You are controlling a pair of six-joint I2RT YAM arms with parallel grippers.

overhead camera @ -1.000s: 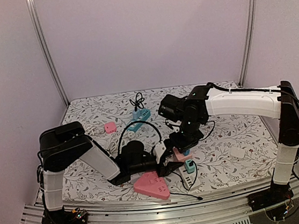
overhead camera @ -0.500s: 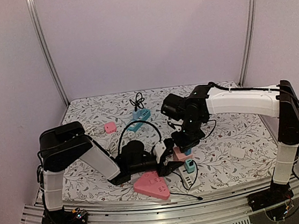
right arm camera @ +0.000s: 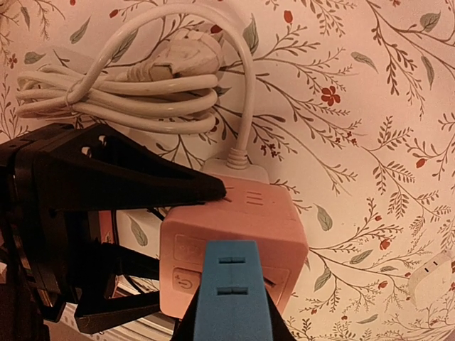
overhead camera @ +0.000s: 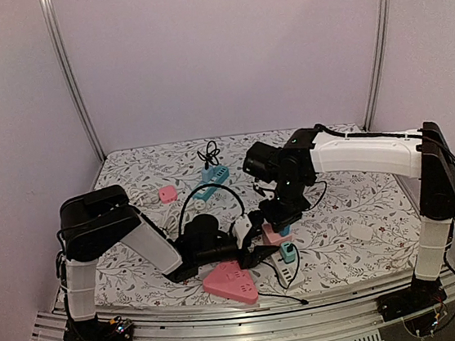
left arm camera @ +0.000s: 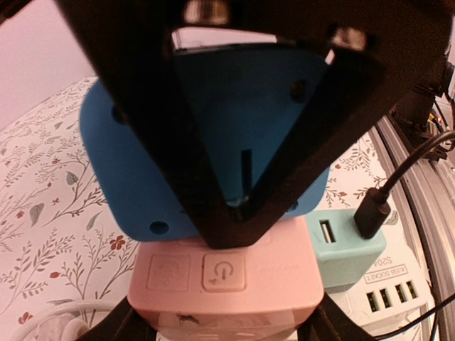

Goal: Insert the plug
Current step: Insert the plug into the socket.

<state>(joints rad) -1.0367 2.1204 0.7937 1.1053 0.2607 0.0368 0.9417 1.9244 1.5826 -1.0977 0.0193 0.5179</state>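
My right gripper (right arm camera: 233,328) is shut on a blue plug (right arm camera: 233,288) and holds it down against the top face of a pink socket cube (right arm camera: 266,220). The plug's prongs are hidden. In the left wrist view the blue plug (left arm camera: 135,163) rests on the cube (left arm camera: 227,280), partly behind the right gripper's black fingers (left arm camera: 213,128). My left gripper (left arm camera: 224,332) grips the cube from both sides; one of its fingers (right arm camera: 142,177) touches the cube's far edge. From above, the cube (overhead camera: 274,236) lies in the left gripper (overhead camera: 261,247) and under the right gripper (overhead camera: 279,216).
A teal USB charger (left arm camera: 348,245) with a black cable sits in a white power strip (overhead camera: 285,272) in front of the cube. A coiled white cord (right arm camera: 121,92) lies behind it. A pink triangular strip (overhead camera: 230,284) lies near the front edge, a blue strip (overhead camera: 212,176) at the back.
The right wrist has shifted only slightly over the cube. Both grips hold as before.
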